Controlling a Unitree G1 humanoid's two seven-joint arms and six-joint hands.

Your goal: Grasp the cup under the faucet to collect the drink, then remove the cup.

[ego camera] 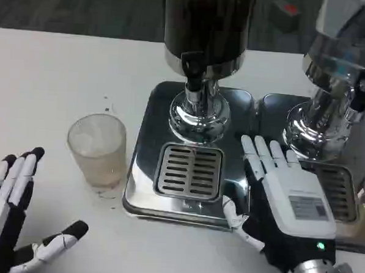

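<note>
The white bench (pixel 51 74) carries a chrome drinks dispenser (pixel 203 27), its dark tank above a black faucet (pixel 191 66) and a slotted drip grate (pixel 188 172). A second dispenser (pixel 335 77) stands to its right. The right robot hand (pixel 283 197) hovers, fingers spread and empty, over the tray right of the grate. The left robot hand (pixel 10 216) hovers open, empty, well left of the dispenser. The translucent cup (pixel 98 149) stands upright on the bench just left of the tray, not under the faucet.
</note>
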